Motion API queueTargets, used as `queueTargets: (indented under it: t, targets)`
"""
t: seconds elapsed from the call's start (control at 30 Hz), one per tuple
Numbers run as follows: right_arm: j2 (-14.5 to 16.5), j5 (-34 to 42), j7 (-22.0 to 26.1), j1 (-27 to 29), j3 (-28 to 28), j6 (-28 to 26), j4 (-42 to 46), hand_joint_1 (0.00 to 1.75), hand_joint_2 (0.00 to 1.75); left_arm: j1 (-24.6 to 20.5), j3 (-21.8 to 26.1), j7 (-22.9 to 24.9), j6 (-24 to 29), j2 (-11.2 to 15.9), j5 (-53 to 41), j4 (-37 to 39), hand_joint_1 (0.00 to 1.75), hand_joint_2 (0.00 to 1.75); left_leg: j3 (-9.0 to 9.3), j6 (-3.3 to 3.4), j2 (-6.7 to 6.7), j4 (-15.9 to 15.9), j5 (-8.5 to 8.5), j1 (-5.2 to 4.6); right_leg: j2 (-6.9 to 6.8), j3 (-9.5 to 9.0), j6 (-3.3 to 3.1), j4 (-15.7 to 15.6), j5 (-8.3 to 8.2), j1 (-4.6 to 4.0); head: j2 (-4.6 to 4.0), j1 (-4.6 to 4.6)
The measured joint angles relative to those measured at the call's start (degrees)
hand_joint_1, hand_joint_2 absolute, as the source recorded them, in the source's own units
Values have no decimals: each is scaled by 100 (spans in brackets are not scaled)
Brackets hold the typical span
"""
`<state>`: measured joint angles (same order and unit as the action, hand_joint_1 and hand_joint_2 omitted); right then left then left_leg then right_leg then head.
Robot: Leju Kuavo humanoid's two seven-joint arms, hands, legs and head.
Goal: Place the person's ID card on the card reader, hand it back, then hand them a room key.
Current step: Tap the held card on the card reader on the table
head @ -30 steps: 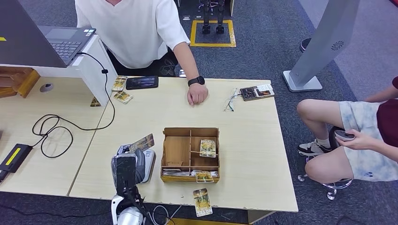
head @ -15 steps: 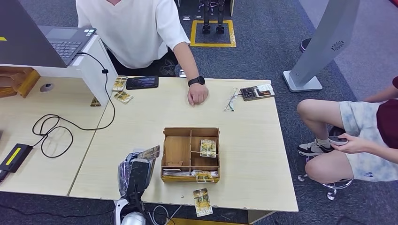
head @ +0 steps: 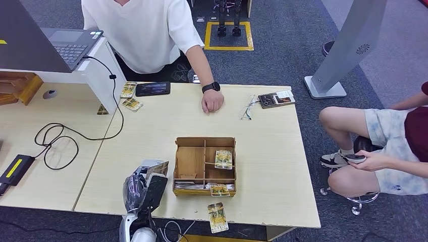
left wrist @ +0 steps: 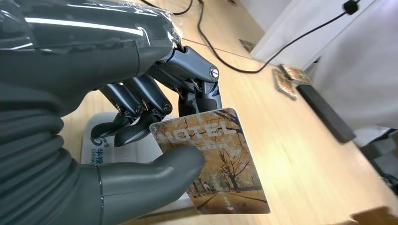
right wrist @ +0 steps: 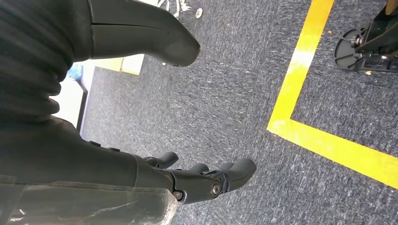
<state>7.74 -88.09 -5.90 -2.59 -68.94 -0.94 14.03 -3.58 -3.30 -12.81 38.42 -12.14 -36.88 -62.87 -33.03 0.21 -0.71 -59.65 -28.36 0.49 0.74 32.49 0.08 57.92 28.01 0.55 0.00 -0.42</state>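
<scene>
ID card (left wrist: pixel 213 159) – pinched, left hand (left wrist: pixel 141 122), over reader (head: pixel 151 165)

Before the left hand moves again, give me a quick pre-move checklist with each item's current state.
1. Card held firmly: the left hand pinches the card between thumb and fingers: ok.
2. Card over the card reader: it hangs above the white device: ok.
3. Card flat on the reader: not ok, it is tilted and held.
4. Right hand free: it hangs over the carpet, holding nothing: ok.
5. Person ready to receive: the person's hand rests on the table, fist closed: cannot tell.
</scene>
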Motion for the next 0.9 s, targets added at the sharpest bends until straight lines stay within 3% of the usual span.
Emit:
queueTargets:
  t: [0.37, 0.7, 0.9]
  targets:
    - [-14, -10, 8, -1, 0, 1, 0, 0, 175, -279, 640, -115, 0, -106, -283, 622, 175, 175, 6, 0, 0, 0, 0, 0, -1, -6, -1, 0, 0, 0, 0, 0]
    - [-28, -10, 7, -5, 0, 9, 0, 0, 175, -482, 881, -135, 0, -154, -280, 923, 175, 175, 23, 0, -2, 3, 0, 0, -4, -27, -1, 1, 0, 0, 0, 0]
    - [-34, -8, 3, -7, 0, 5, -1, 0, 175, -640, 977, -356, 0, -163, 456, 1111, 175, 175, 34, -4, -9, 5, 3, 0, -10, -41, -1, 2, 0, 0, 0, 0]
